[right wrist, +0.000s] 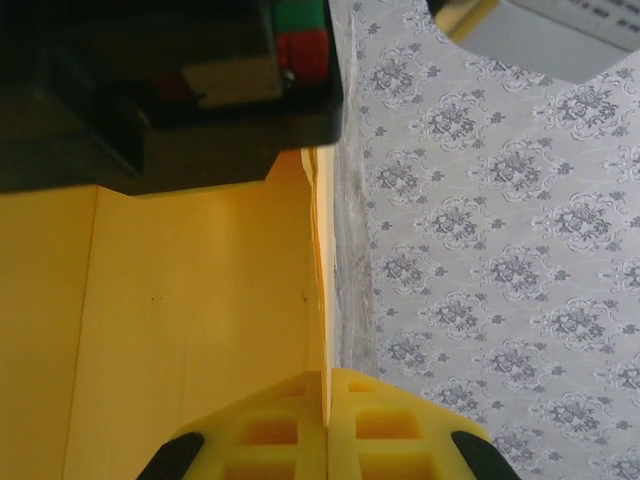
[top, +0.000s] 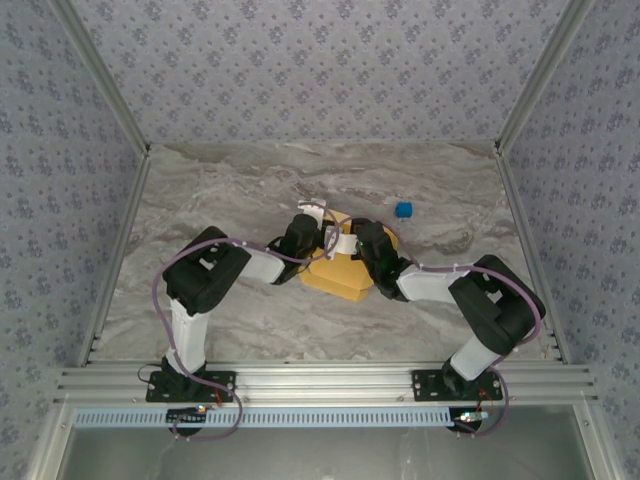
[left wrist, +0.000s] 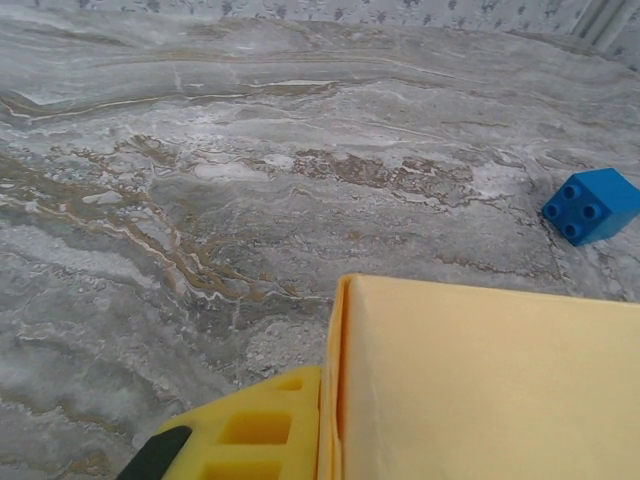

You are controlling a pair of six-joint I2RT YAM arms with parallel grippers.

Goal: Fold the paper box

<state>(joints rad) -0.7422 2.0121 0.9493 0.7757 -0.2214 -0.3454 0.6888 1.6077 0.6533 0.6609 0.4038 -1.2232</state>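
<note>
Card: paper box [top: 340, 270], centre of the top frame, light and thin, creases easily (I'd grip flap edges).
Right gripper [right wrist: 327, 420]: mine, pinched closed on a wall edge.
Left gripper [left wrist: 330, 440]: closed on the card.

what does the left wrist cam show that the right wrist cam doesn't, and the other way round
Left wrist view adds: a blue brick lying on the marble table, off to the right and apart from the box.
Right wrist view adds: more of the patterned wall, a black part of the other arm at the top, and the right gripper shut on the card's thin edge.
Shared: the yellow-orange paper box seen close up, with yellow fingers at the bottom of the picture.
</note>
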